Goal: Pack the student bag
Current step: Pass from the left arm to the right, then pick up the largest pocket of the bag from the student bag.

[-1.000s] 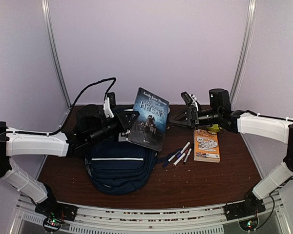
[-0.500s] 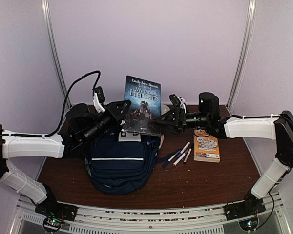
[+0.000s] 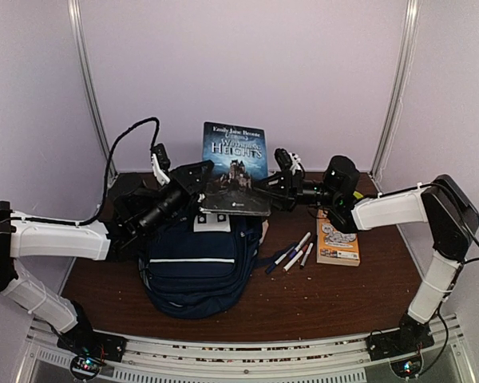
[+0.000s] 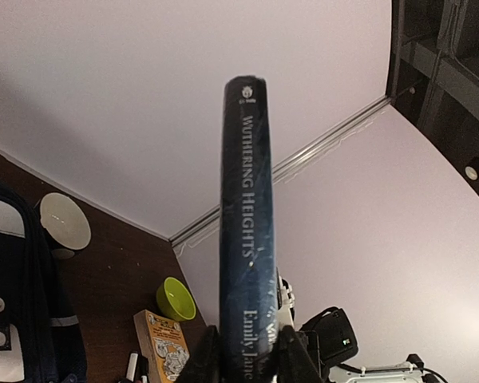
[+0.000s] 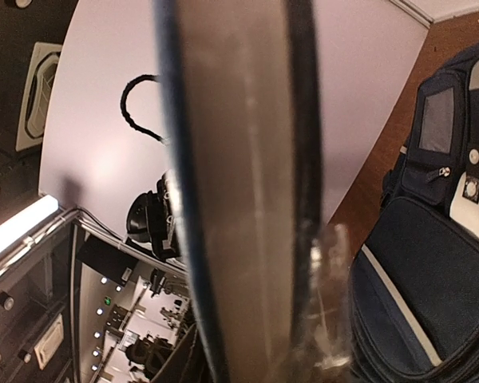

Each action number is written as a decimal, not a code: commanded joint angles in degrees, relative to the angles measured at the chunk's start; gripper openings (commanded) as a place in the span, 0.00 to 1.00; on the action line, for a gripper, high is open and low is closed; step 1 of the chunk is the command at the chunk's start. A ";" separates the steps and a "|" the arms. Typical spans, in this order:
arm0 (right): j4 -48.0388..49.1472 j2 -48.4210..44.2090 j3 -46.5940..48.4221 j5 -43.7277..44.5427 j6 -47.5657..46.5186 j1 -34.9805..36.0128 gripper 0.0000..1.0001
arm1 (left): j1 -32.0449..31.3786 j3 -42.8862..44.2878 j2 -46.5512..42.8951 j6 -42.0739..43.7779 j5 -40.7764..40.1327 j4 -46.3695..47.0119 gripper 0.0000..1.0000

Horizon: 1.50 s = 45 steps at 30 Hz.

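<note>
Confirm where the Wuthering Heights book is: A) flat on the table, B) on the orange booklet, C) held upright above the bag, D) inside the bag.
C: the book stands upright over the student bag, gripped by the left gripper and right gripper at opposite edges.

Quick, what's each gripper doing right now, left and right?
Left gripper: closed on the Wuthering Heights book, at its spine.
Right gripper: straddles the book's page edge; grip cannot be told.
</note>
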 commanded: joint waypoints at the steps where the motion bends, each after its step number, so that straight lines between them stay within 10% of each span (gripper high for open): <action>1: -3.65 -2.21 0.92 -0.08 -2.80 0.32 0.27 | 0.74 0.57 -2.01 0.13 -1.05 5.16 0.00; 7: -18.86 -5.77 0.36 1.33 -14.36 -0.66 0.09 | 1.29 0.33 -10.63 4.58 -0.63 -20.98 0.50; 19: -53.78 -19.26 -3.40 -0.44 -45.31 -5.92 0.00 | -3.37 14.47 -16.24 43.11 -0.73 -91.74 0.60; 30: -80.56 -31.49 -1.77 0.21 -64.58 -14.99 0.00 | -19.35 19.90 -1.51 58.81 -0.16 -103.41 0.56; 45: -81.48 -39.03 -5.51 2.12 -65.80 -18.11 0.00 | -21.12 18.29 9.35 58.16 0.22 -100.80 0.54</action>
